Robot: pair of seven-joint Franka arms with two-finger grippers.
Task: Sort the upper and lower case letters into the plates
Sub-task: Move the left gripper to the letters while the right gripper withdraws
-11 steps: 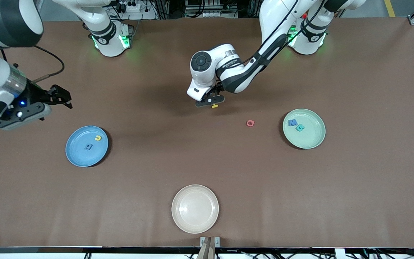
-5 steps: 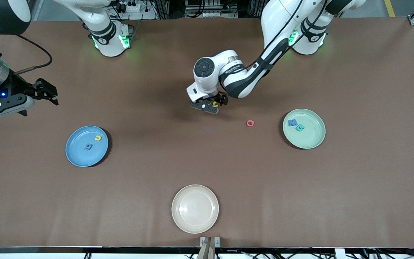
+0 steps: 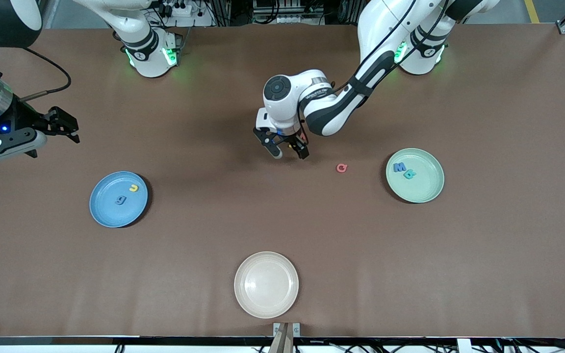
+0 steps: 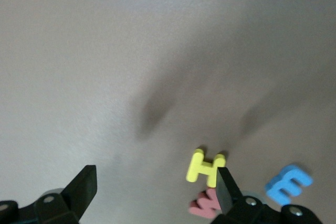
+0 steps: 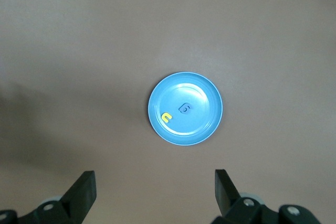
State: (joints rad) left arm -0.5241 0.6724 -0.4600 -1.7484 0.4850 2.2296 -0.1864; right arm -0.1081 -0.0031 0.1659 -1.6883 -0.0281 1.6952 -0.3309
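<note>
1. While the left gripper (image 3: 286, 151) is held low over the table (image 3: 282, 220) just above centre of the front frame, its fingers are seen spread wide with nothing between them.
2. In the left wrist view, a yellow H (image 4: 205, 167), a red W (image 4: 206, 204) and a blue E (image 4: 287, 183) are seen lying on the table in the lower right of the frame, the H just beside one fingertip (image 4: 224, 192); no letter is gripped.
3. The right gripper (image 3: 54, 132) is seen at the upper left edge of the front frame, jaws wide apart and empty, waiting high above the table.
4. The blue plate (image 3: 118, 199) is recorded at left of centre; a yellow letter (image 3: 134, 188) and a blue letter (image 3: 122, 199) lie in it.
5. The mint green plate (image 3: 415, 175) is recorded at right of centre; a blue M (image 3: 399, 167) and a teal letter (image 3: 410, 173) lie in it, touching.
6. A red letter (image 3: 342, 168) is noted on the bare table between the left gripper and the mint green plate.
7. A cream-white plate (image 3: 266, 284) is noted at lower centre.
</note>
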